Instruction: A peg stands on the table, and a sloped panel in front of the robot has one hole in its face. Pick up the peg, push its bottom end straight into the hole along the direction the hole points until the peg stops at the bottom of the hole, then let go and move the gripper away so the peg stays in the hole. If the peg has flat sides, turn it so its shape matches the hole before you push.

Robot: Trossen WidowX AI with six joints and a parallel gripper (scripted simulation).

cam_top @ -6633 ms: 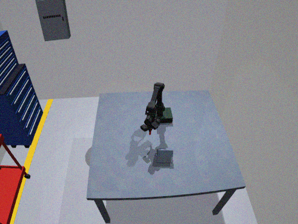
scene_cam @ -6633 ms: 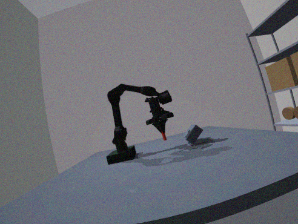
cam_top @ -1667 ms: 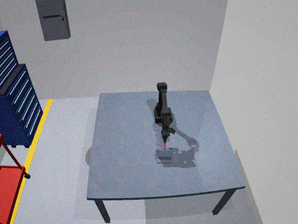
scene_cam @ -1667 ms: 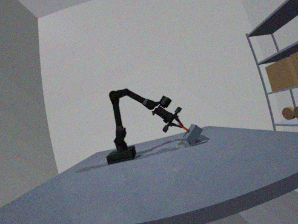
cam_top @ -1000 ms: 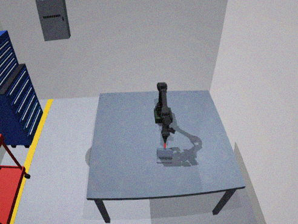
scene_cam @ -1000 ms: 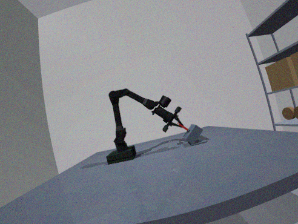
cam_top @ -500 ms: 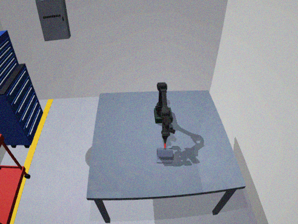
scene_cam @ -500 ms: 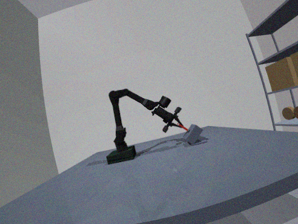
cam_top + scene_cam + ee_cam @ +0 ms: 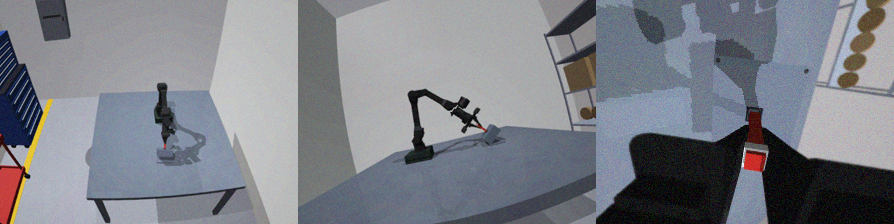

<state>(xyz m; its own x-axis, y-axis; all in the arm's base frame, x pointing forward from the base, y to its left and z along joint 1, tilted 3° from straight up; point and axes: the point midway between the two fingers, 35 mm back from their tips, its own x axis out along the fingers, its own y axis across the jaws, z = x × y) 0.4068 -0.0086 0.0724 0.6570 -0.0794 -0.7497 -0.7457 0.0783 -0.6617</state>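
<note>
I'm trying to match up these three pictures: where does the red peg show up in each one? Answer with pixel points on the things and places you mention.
Top: the red peg (image 9: 165, 146) (image 9: 482, 128) (image 9: 755, 132) is a short streak just below centre.
Exterior: right of centre, slanting down to the panel.
Wrist: near the middle, slightly low, between the claw's dark fingers.
Shared landmark: the sloped panel (image 9: 165, 153) (image 9: 492, 133) (image 9: 781, 90) at the peg's far end.

Your top view looks steeply down from high beyond the front of the bench (image 9: 130, 169) (image 9: 443, 187), facing back toward its far edge. Your exterior view sits closer, low beside the bench; both share the arm (image 9: 162, 97) (image 9: 415, 112). Your wrist view looks closely past the claw (image 9: 165, 140) (image 9: 480, 125) (image 9: 755, 137) onto the bench.
</note>
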